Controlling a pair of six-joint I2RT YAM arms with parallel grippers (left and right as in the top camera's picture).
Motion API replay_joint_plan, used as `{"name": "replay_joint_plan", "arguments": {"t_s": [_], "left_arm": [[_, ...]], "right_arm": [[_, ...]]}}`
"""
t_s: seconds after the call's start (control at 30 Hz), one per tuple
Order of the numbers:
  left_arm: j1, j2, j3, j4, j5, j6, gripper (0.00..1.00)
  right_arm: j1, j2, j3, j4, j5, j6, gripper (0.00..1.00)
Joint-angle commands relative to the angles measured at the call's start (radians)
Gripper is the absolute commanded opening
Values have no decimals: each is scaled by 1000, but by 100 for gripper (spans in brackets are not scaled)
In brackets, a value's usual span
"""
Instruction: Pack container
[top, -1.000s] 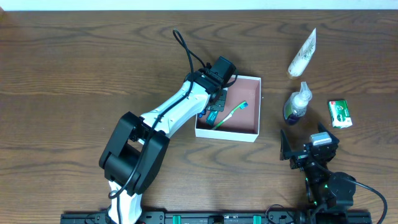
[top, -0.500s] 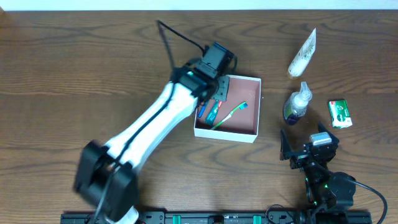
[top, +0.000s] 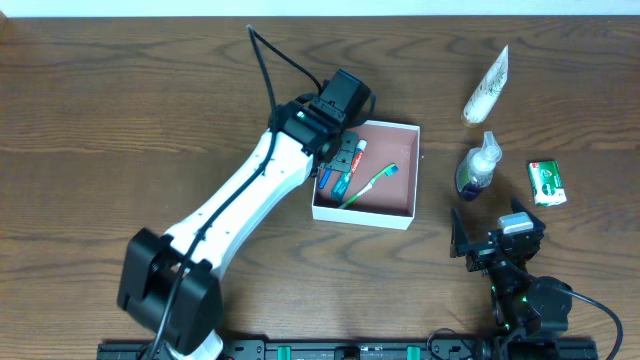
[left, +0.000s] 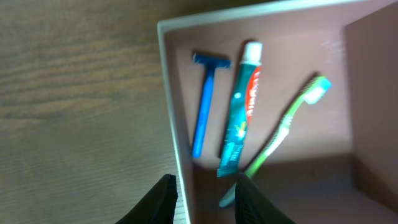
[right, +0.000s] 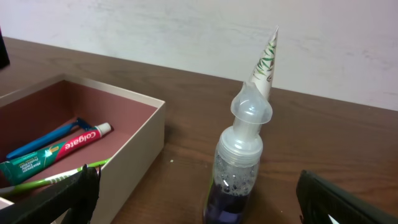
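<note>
Swung back, loosened: left pincer (left: 205, 200) now slightly spread, empty. toothpaste (left: 242, 118) lies inside beside razor (left: 204, 106) and toothbrush (left: 280, 134). Tips right over container (left: 169, 93) rim, so lift straight, don't snag wall. Meanwhile right pincer (right: 196, 202) wide spread, empty, spray bottle (right: 239, 155) dead ahead.

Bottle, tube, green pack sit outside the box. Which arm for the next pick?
Right. The right hand, open, sits just short of the spray bottle, with the white tube and green pack on the same side. The left hand is over the container, farther away.
</note>
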Motion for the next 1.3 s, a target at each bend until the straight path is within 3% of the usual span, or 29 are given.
{"name": "replay_joint_plan", "arguments": {"t_s": [0.0,0.37,1.27], "left_arm": [[38,26,-5,-10,-20,14,32],[110,71,-10,-39,33,82,32],[110,82,-48,-1,117,50,33]], "right_arm": [[-7,-6,-4,0,-4,-10,99],[-7,-6,-4,0,-4,-10,99],[-7,-6,-4,-1,-4,-10,99]]}}
